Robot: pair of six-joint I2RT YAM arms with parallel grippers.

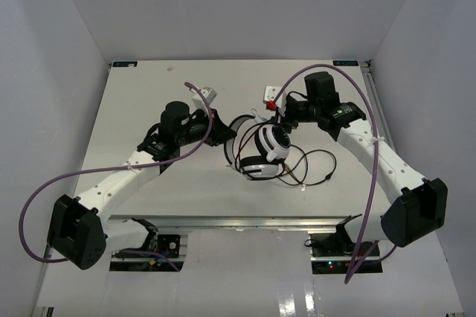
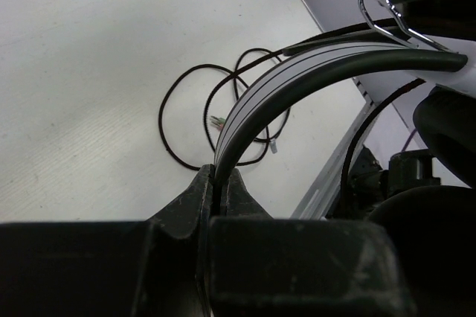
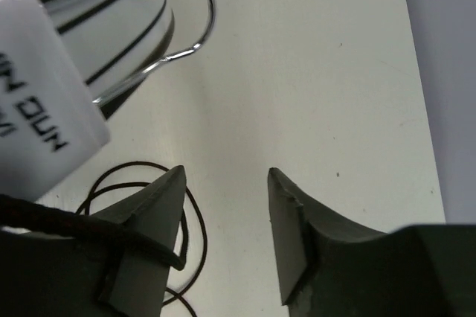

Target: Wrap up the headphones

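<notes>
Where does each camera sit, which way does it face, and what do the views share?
Top external: above and behind the bases, looking down at the table; both arms show, headphones between them.
Left wrist: behind the left tool, looking along it; it is shut on the headband.
Right wrist: behind the right tool, looking down between its open fingers.
Shared: both wrist views show the cord and headphones.

Robot lab cell: white bench (image 1: 141,109) between plain white walls (image 1: 223,4), two cabled arms (image 1: 111,185) on a metal rail (image 1: 238,222).
</notes>
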